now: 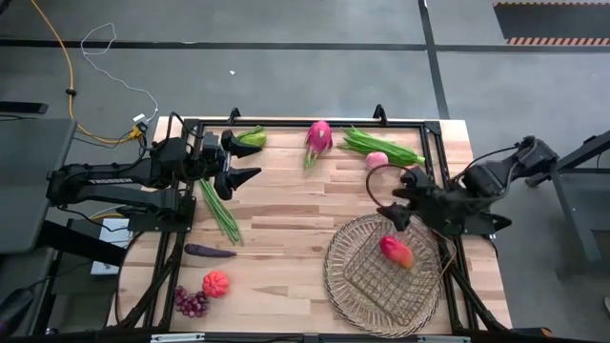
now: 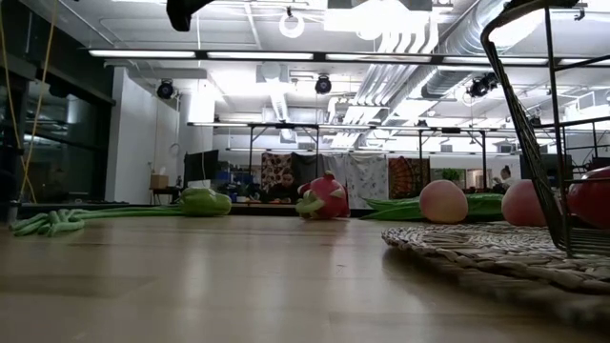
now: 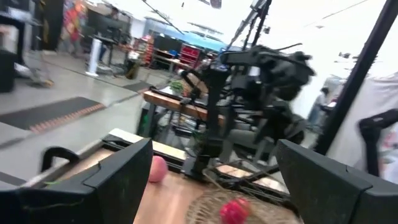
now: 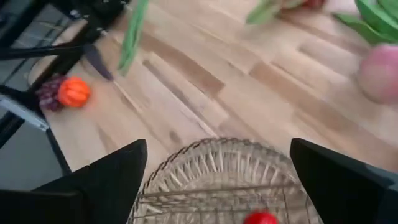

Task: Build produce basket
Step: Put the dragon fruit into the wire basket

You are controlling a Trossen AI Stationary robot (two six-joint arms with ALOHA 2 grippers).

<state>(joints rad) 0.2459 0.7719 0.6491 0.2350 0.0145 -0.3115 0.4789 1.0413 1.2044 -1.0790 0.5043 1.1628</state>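
Observation:
The tan basket (image 1: 357, 286) lies at the table's near right, and a red and yellow piece of produce (image 1: 396, 251) rests inside it. My right gripper (image 1: 400, 198) hangs open above the basket's far rim (image 4: 211, 149), holding nothing. My left gripper (image 1: 250, 158) stands open at the far left, raised and pointing toward the table's right, beside a green pepper (image 1: 252, 138). A pink dragon fruit (image 1: 318, 136), a leafy green vegetable and a peach (image 1: 376, 160) lie along the far edge.
A long green bean bunch (image 1: 220, 210), a purple eggplant (image 1: 210, 252), an orange pumpkin (image 1: 215, 283) and purple grapes (image 1: 191, 302) lie on the left half. Bare wood (image 1: 286, 229) stretches between them and the basket. A black frame (image 1: 286, 122) borders the table.

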